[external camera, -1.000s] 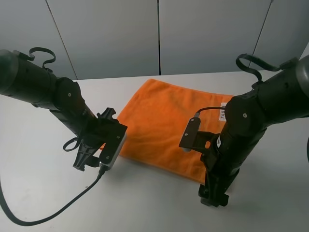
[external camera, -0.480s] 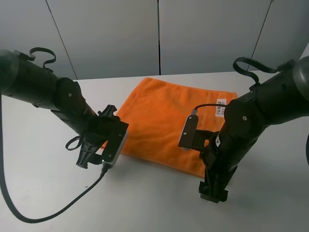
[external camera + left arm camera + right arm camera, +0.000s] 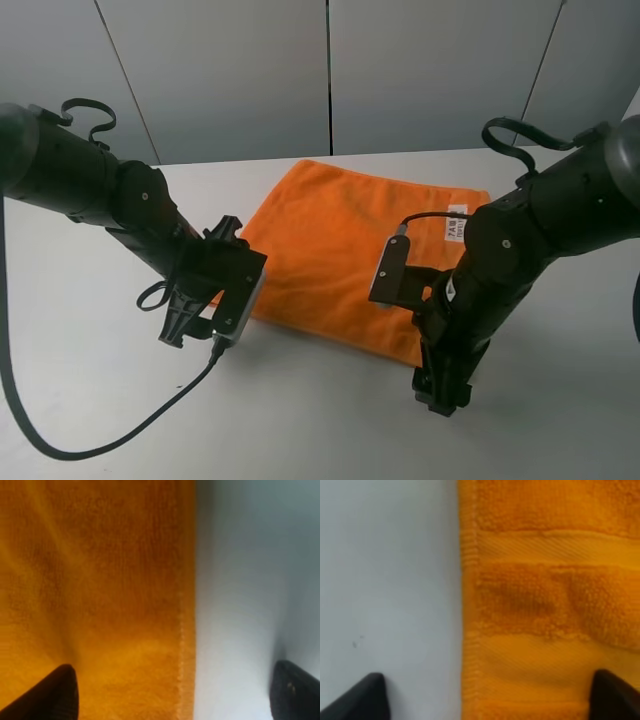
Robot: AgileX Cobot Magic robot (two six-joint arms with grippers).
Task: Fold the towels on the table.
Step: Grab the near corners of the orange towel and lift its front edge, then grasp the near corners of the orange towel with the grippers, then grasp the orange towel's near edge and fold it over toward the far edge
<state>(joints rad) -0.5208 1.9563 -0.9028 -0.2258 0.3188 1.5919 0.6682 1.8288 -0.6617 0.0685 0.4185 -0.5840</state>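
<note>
We see the towel [image 3: 340, 240] lying flat on the table [image 3: 90, 410], with bare surface to its left, right and front. The left gripper [image 3: 175, 700] and right gripper [image 3: 485, 695] each straddle a towel edge, jaws wide apart and holding nothing. Only the high view shows the white label [image 3: 458, 226]. Only the right wrist view shows the woven band [image 3: 545, 547].

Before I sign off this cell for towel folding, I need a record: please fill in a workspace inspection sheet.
Surface: white table, matte.
Job's things: one orange towel, spread flat, not yet folded; white label near its far right corner.
Clutter: nothing seen.
Grippers: left gripper and right gripper both open, each straddling a towel edge.
Cables: black cable trails from the left arm across the table.
Surroundings: grey panelled wall behind.
</note>
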